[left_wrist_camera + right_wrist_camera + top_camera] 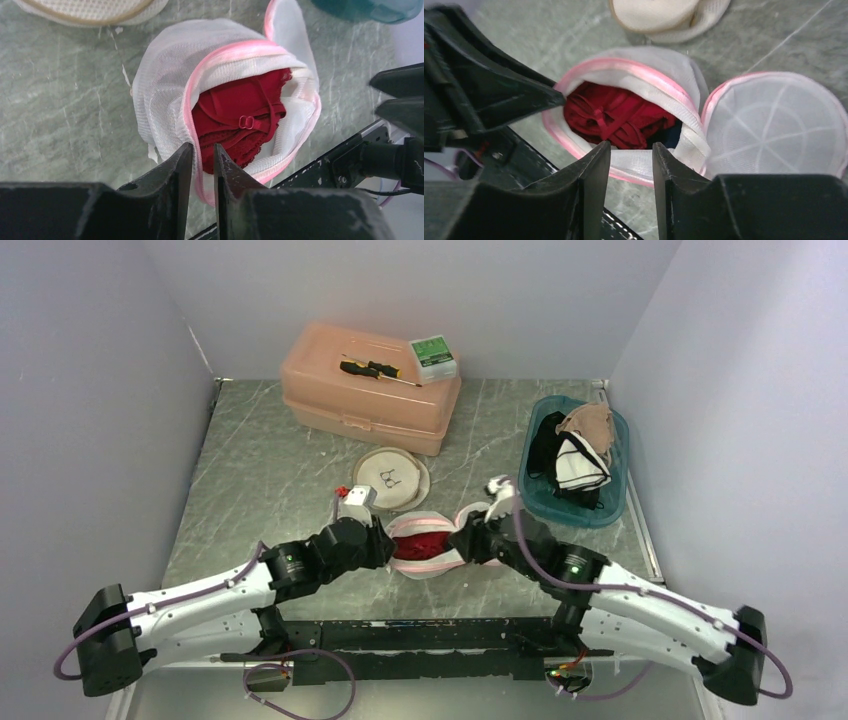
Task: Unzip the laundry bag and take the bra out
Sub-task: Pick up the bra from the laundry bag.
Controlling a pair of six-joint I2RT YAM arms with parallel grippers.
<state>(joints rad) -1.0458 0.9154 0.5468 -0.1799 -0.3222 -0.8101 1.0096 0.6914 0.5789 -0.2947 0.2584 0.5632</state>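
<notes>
Fingers of the left arm (172, 172) stand narrowly parted at the pink rim of the laundry bag (165, 75), grip uncertain. Fingers of the right arm (589, 175) are spread and empty at its right. Inside the open bag on the bench (260, 470) lies a red bra (235, 115); beyond it, a pink toolbox (370, 390).

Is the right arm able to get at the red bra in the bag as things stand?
Probably yes. The laundry bag is unzipped, its lid flap folded aside, and the bra lies exposed in the mouth just ahead of the open right gripper.
</notes>
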